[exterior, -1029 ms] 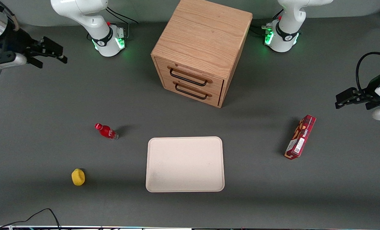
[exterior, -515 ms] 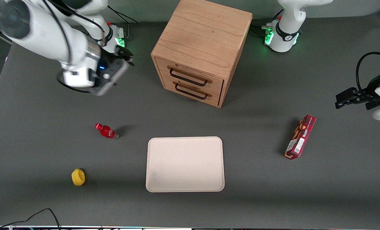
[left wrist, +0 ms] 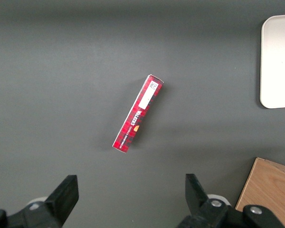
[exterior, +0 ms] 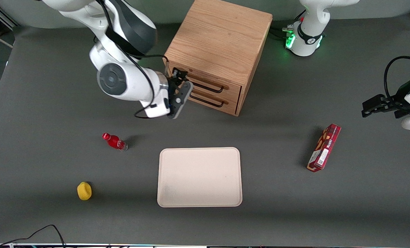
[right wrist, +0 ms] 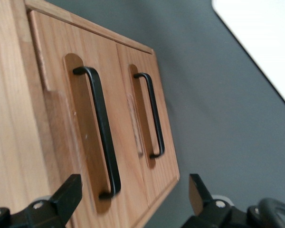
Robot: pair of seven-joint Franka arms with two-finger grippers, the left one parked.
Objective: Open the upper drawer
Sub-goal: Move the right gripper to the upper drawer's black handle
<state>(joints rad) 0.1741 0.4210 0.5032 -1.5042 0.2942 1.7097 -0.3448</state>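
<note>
Oak upper drawer (exterior: 205, 82) shut, just ahead of your gripper (exterior: 178, 80), fingers (right wrist: 66, 197) spread apart, handle (right wrist: 99, 128) untouched.

Upper drawer (exterior: 208, 82) – light oak, black handle. End effector (exterior: 179, 76), in front of it – black. Bench (exterior: 36, 155) – dark grey. Tray (exterior: 199, 177) – cream.

One cabinet (exterior: 218, 51) with two drawers, the upper drawer (exterior: 205, 81) and a lower one (exterior: 208, 100); two grippers (exterior: 179, 81), one tray (exterior: 199, 177), one red bottle (exterior: 114, 141), one yellow object (exterior: 84, 191), one red box (exterior: 324, 147).
</note>
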